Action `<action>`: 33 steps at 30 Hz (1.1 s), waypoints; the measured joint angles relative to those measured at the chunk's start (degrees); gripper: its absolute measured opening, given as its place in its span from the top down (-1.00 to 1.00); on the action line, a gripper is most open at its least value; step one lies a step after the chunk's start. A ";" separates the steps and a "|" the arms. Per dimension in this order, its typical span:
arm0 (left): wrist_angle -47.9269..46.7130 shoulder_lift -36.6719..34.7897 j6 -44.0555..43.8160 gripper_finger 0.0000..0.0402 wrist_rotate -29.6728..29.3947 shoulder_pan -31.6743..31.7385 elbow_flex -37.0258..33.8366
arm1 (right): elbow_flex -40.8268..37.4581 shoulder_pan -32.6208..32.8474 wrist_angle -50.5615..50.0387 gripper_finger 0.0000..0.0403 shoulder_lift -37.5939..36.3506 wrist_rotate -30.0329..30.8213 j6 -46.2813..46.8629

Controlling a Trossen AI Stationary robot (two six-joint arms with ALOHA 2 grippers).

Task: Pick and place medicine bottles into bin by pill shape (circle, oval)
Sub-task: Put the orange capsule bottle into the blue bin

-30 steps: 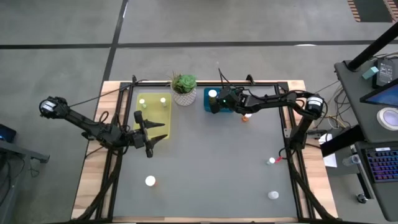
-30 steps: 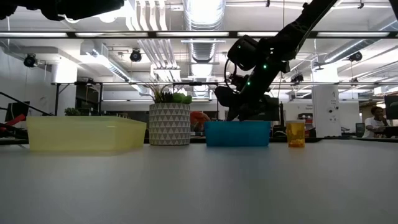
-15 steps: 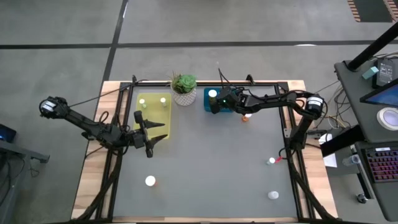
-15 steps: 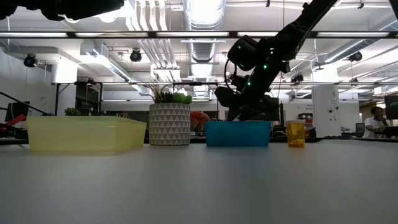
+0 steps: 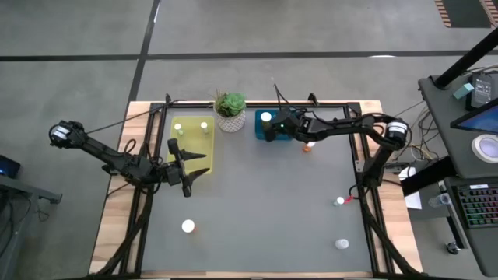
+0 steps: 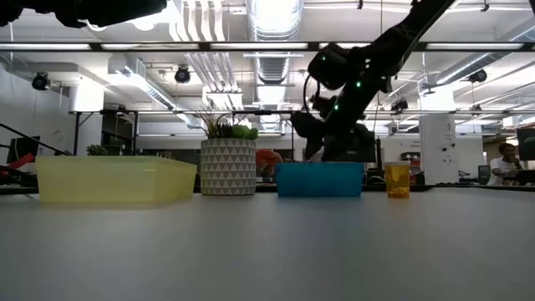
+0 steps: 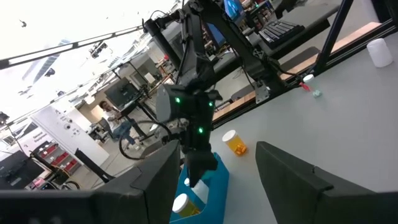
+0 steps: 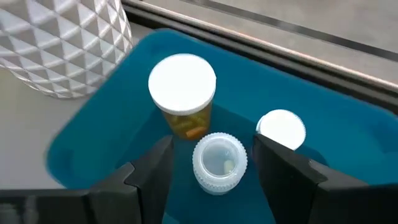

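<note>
My right gripper (image 8: 217, 155) hangs open over the blue bin (image 8: 93, 143) at the table's far side. Between its fingers, apart from both, a clear ribbed-top medicine bottle (image 8: 219, 163) stands in the bin. An amber bottle with a white cap (image 8: 182, 93) and another white cap (image 8: 282, 129) are also in that bin. My left gripper (image 5: 202, 165) is open and holds nothing, level beside the yellow bin (image 5: 191, 140), which holds two bottles (image 5: 177, 127). One amber bottle (image 5: 309, 146) stands on the table right of the blue bin.
A green plant in a white patterned pot (image 5: 230, 109) stands between the two bins. Loose bottles sit on the mat at the near left (image 5: 187, 226), right (image 5: 340, 201) and near right (image 5: 341, 244). A black frame rail runs along the table's far edge.
</note>
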 joint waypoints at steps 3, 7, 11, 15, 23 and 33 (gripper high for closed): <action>0.00 0.00 0.01 0.03 0.00 -0.02 0.00 | 0.00 0.82 -1.26 -0.02 -3.04 0.15 -0.91; 0.09 0.00 0.00 0.03 0.00 -0.02 0.00 | 0.00 3.07 -2.40 0.02 -7.78 0.23 -3.85; 0.09 0.00 -0.02 0.03 0.00 -0.01 0.00 | 0.00 6.81 -2.42 0.06 -12.27 0.30 -8.42; 0.09 0.00 -1.35 0.03 0.00 -0.02 0.00 | -0.32 11.30 -2.17 0.10 -16.11 0.53 -13.04; 0.25 0.02 -3.22 0.03 0.02 -0.02 0.00 | -5.67 19.66 3.81 0.16 -22.36 1.83 -21.69; 0.26 0.02 -12.47 0.03 0.02 -0.02 0.02 | -21.23 24.00 28.04 0.19 -28.59 -4.40 -32.09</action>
